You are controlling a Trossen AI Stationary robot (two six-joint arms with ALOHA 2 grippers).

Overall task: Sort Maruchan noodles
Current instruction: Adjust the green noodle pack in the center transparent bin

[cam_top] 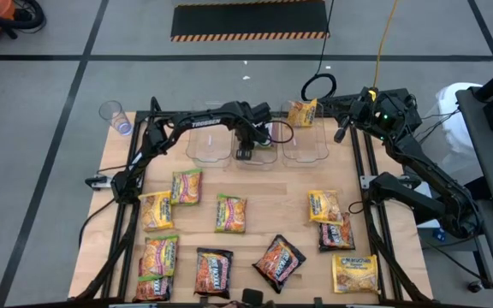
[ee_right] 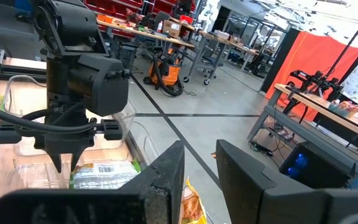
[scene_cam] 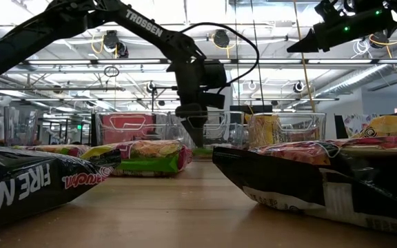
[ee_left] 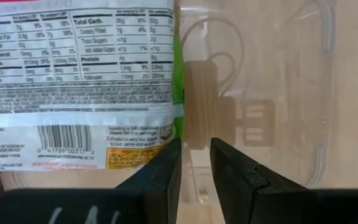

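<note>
Table (cam_top: 289,214): ten packets (cam_top: 230,213) loose | three clear bins (cam_top: 208,145)

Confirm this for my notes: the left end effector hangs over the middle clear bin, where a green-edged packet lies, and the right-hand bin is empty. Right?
Not quite. The right-hand bin is not empty: a yellow-orange packet stands in it, as the high view shows. The rest holds: the left end effector hangs over the middle clear bin, with a green-edged packet lying inside.

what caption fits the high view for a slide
Left tool hovers open over the middle clear bin holding a green-edged ramen packet; the right arm waits by the right bin, ten packets left on the table.
</note>
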